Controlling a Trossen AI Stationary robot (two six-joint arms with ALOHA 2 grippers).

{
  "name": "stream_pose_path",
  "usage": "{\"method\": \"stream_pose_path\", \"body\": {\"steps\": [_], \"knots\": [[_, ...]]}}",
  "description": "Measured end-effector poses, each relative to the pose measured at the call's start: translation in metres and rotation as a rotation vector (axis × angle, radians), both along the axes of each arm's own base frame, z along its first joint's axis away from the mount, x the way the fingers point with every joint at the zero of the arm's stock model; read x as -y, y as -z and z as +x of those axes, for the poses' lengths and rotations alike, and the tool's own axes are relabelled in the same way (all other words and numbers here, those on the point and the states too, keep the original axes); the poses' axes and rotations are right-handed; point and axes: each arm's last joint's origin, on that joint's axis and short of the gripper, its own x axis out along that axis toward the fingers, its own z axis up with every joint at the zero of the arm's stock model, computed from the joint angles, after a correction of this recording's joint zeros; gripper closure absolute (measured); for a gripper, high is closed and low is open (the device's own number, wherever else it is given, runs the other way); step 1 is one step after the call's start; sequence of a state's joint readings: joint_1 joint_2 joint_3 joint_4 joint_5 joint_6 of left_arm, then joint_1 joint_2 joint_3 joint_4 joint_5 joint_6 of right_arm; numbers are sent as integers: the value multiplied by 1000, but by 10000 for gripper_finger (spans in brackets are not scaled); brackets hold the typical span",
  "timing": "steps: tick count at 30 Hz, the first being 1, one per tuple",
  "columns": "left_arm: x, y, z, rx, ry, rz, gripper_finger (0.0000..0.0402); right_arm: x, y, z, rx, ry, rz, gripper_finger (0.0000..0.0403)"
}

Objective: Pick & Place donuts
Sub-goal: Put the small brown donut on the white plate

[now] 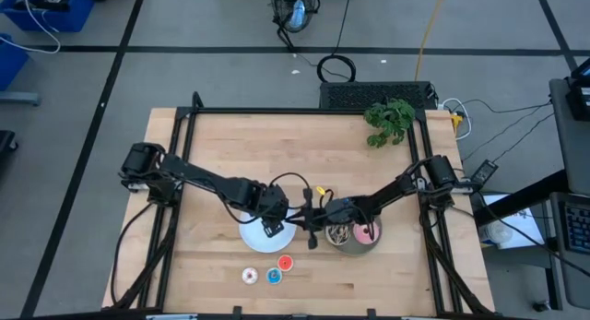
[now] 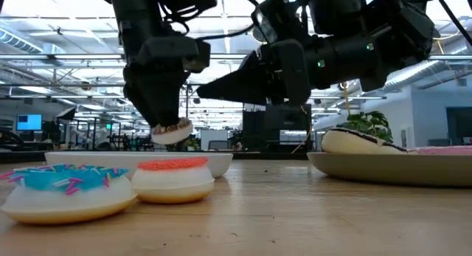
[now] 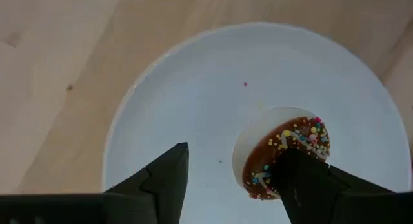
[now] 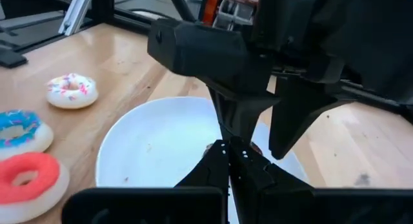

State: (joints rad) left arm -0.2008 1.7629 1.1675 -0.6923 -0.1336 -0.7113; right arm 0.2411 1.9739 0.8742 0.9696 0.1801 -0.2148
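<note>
My left gripper [image 3: 235, 150] hangs open over the plain white plate [image 3: 193, 75]. A tiny brown sprinkled donut [image 3: 284, 153] sits beside one of its fingers. In the low view this donut [image 2: 172, 130] hangs above the plate's rim [image 2: 214, 161]. My right gripper [image 4: 229, 153] is shut and empty, just right of the left gripper [image 1: 273, 226]. Its fingers point toward the white plate. Tiny white [image 1: 249, 276], blue [image 1: 274, 277] and red [image 1: 285, 262] donuts lie flat on the table near its front edge. The grey plate [image 1: 355, 246] holds a pink donut [image 1: 367, 232] and a dark donut [image 1: 339, 233]. My left gripper has the brown donut's edge [image 3: 271, 169] against the inner side of one finger [image 3: 310, 185]. The other finger [image 3: 161, 179] stands well apart from it. The fingers come from above, pointing down. The donut is tilted, at the fingertip and above the plate. Whether it touches the finger, I cannot tell.
A green leafy sprig [image 1: 389, 120] lies at the table's far right. The black frame rails [image 1: 184, 172] run along the table's left and right sides. Bare wood shows on the far half of the table [image 1: 277, 145]. The two grippers stand close together between the two plates.
</note>
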Motion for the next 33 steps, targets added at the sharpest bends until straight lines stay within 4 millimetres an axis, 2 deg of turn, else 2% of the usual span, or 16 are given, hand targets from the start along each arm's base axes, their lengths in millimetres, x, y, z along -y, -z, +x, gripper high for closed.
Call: {"method": "stream_pose_path", "body": {"steps": [13,20,28,33], "knots": [[7,-4,10,110,23,-59,183,8,2,1,-25,3,10,403],[7,-3,10,107,27,-58,183,8,2,1,-24,1,18,403],[7,-3,9,105,25,-57,183,7,25,7,-73,-9,37,403],[6,-3,8,87,23,-53,183,7,22,9,-58,-9,36,403]]}}
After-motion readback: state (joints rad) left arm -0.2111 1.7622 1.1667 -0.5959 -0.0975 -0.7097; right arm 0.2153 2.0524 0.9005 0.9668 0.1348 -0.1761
